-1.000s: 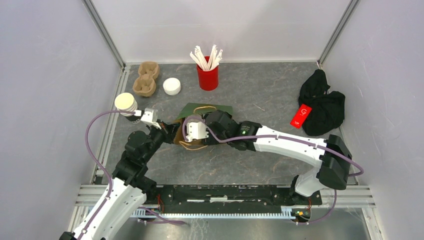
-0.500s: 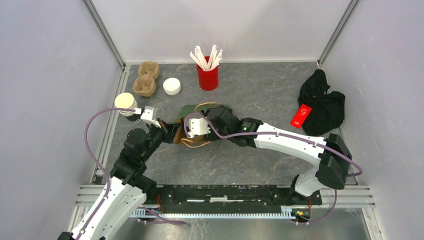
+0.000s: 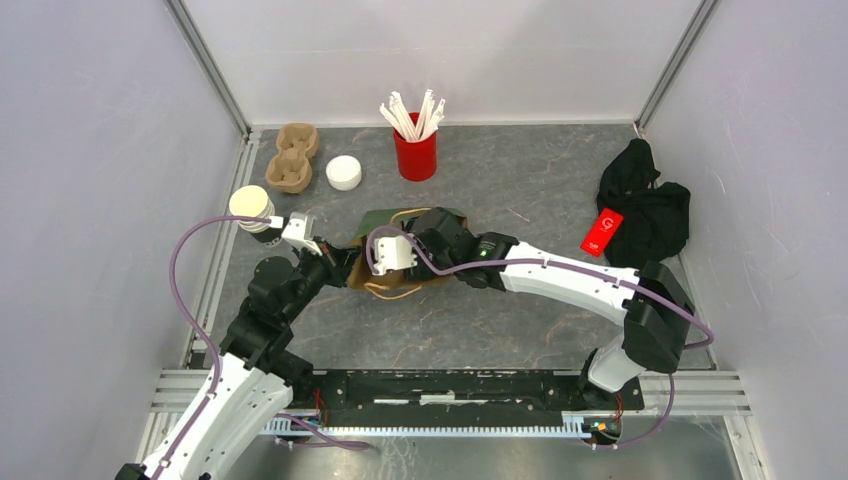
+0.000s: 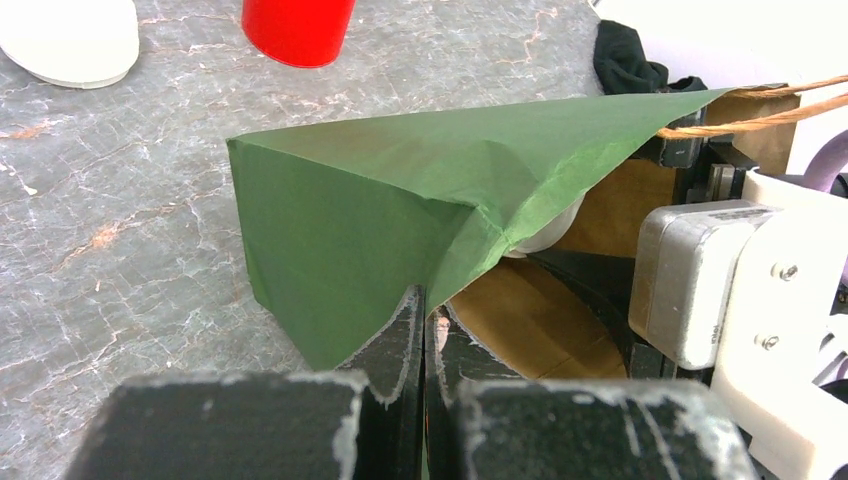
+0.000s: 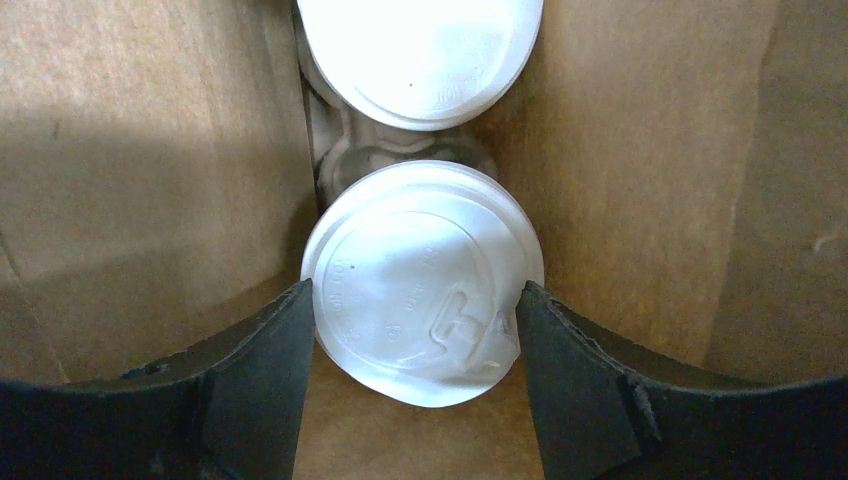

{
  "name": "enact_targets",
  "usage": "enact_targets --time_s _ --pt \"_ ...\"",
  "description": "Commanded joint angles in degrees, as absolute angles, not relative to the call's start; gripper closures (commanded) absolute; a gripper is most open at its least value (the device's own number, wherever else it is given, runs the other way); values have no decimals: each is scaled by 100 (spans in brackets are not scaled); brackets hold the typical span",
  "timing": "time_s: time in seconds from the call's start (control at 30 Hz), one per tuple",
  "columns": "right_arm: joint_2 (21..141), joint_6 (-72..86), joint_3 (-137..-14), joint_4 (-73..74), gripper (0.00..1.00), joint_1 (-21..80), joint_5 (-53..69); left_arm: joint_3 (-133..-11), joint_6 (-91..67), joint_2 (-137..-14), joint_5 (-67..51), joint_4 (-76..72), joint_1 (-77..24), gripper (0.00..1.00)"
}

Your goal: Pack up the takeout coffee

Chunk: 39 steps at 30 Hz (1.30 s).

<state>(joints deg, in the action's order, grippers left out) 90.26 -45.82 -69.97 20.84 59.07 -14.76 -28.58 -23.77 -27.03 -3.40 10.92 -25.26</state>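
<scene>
Right gripper (image 5: 416, 305), spread wide inside the paper bag (image 5: 640, 150), flanks the nearer lidded coffee cup (image 5: 420, 275); grip unclear. Left gripper (image 4: 424, 335) pinches the bag's green rim.

Inside the bag (image 5: 130, 150) we find brown walls close on both sides. The near cup (image 5: 420, 250) and far cup (image 5: 420, 50) fill its floor, leaving no gap beside the right gripper (image 5: 415, 295). The left gripper (image 4: 425, 325) pinches the rim, and both arms crowd the mouth. Open desk (image 3: 540, 190) lies to the right.
</scene>
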Motion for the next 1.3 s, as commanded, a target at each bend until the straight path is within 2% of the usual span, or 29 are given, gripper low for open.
enact_targets --time_s 0.0,0.93,1.13,1.27 --pt "9095 -4615 -7320 1865 57 5780 -1193 -3113 -2636 -2765 -439 1232 -2551 98" --pt "8702 -4276 -6828 1335 58 5590 -906 -3163 -2652 -2650 -217 1560 -2549 98" --pt "8976 -4351 -7122 1439 58 5591 -912 -3188 -2689 -2686 -283 1556 -2550 98" --pt "9133 -4319 -7787 2150 58 5599 -768 -3216 -2665 -2740 -245 1536 -2549 98"
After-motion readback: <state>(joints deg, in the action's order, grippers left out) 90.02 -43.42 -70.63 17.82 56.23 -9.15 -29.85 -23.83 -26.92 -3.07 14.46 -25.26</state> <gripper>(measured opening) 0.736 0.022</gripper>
